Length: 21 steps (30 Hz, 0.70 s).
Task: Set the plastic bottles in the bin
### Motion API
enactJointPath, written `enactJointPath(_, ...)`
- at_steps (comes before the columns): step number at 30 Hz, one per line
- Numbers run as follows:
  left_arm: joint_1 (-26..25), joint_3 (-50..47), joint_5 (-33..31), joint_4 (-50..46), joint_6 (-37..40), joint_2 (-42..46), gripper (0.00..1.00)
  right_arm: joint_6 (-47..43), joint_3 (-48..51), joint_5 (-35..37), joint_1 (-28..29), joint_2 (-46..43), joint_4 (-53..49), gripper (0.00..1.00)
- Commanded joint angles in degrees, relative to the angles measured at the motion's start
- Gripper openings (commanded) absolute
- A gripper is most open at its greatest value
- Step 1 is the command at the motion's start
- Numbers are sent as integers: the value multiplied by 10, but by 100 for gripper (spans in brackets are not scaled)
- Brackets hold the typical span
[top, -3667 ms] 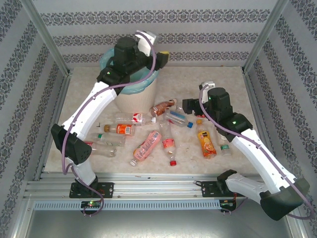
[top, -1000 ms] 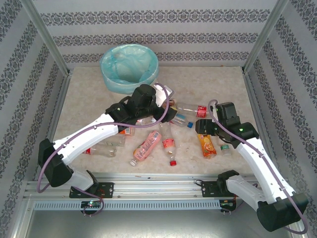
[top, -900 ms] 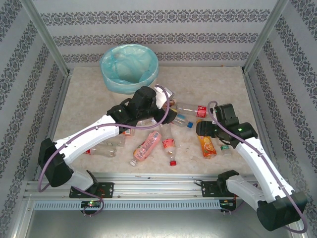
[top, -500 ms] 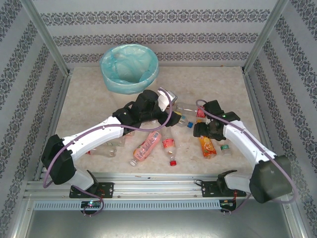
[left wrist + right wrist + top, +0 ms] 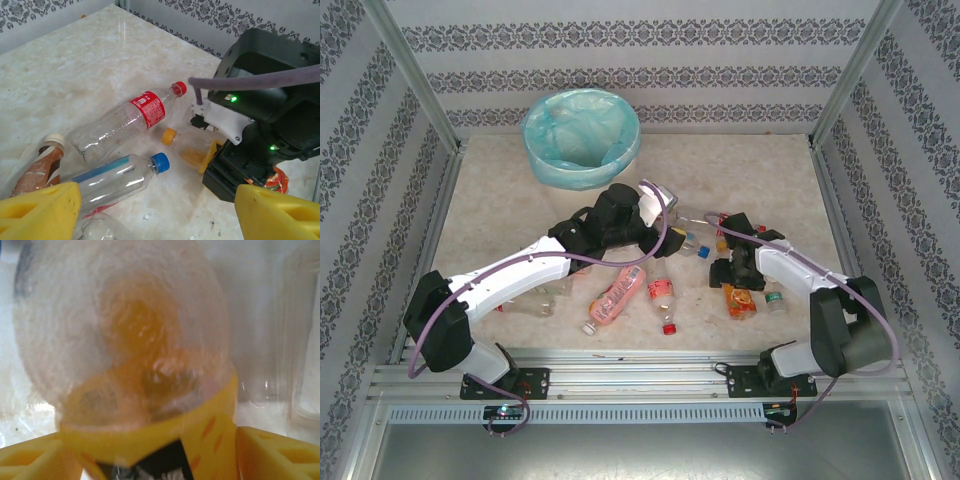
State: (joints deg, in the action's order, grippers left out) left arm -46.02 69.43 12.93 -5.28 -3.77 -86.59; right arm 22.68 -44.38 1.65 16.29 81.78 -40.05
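Walled in on the left, right and far sides by pale wallpaper (image 5: pixel 720 60) with patterned bands. Framed by metal posts (image 5: pixel 415 80). Floored with a cream marbled tabletop (image 5: pixel 760 170), evenly lit; metal rails (image 5: pixel 640 385) along the near edge.

Right wrist view: the orange-labelled bottle (image 5: pixel 130 355) sits close and blurred, and we cannot tell if the right gripper (image 5: pixel 150 455) presses it. Left wrist view: the right arm (image 5: pixel 270 65) hides part of the bottle.
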Motion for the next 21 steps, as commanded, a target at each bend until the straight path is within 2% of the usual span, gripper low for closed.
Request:
enactJointPath(1, 5, 5, 15, 23, -10, -6, 81, 2, -6, -4, 6, 15, 7, 69)
enactJointPath(4, 7, 5, 14, 24, -10, -3, 81, 0, -8, -2, 8, 11, -3, 58)
enactJointPath(9, 12, 9, 14, 31, -11, 0, 81, 19, -11, -2, 17, -35, -37, 53)
enactJointPath(17, 19, 27, 18, 71, -26, 0, 81, 34, -56, 3, 69, -139, -106, 51)
enactJointPath(21, 27, 70, 26, 83, -38, -15, 81, 17, -91, -4, 86, -191, -103, 50)
